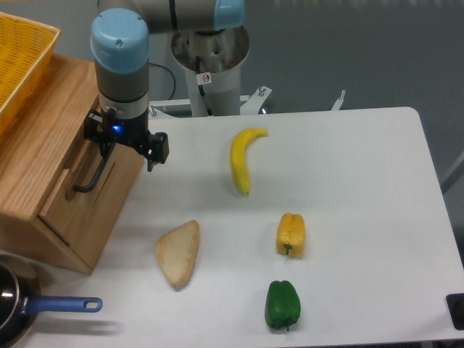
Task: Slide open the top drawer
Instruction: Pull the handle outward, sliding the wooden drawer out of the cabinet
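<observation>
A light-oak cabinet stands at the table's left. The top drawer shows its front panel, which faces right and carries a long black bar handle. My gripper points down at the upper end of that handle, and the bar comes out from under it. The gripper's fingers are in view, wide open. The drawer front stands only slightly out from the cabinet.
A yellow mesh basket sits on top of the cabinet. On the table lie a banana, a bread slice, a yellow pepper and a green pepper. A blue-handled pan sits at the front left.
</observation>
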`<state>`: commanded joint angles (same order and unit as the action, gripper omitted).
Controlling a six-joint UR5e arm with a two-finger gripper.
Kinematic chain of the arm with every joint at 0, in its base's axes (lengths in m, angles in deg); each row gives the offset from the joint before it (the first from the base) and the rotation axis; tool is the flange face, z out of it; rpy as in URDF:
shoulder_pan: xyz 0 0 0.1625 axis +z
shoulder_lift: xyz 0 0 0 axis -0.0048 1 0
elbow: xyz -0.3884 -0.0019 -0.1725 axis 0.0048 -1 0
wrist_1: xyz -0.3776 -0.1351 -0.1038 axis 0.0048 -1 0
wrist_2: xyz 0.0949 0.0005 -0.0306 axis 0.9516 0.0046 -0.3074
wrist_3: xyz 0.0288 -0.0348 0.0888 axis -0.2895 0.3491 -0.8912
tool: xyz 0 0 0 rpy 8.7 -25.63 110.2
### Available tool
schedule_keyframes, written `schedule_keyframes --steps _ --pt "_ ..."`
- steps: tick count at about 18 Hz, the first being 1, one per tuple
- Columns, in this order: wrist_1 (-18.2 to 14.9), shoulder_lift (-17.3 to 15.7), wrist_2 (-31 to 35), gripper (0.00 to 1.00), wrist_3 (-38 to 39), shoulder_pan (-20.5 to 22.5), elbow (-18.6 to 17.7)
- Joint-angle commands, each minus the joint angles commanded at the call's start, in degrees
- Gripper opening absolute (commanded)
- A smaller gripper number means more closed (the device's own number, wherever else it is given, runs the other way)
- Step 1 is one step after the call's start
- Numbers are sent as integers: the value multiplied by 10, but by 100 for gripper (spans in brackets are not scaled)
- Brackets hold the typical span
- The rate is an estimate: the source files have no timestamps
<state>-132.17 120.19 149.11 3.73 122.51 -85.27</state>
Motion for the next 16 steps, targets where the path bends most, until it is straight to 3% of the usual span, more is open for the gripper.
schedule_keyframes --steps 16 --pt "-1 8 63 100 -7 20 6"
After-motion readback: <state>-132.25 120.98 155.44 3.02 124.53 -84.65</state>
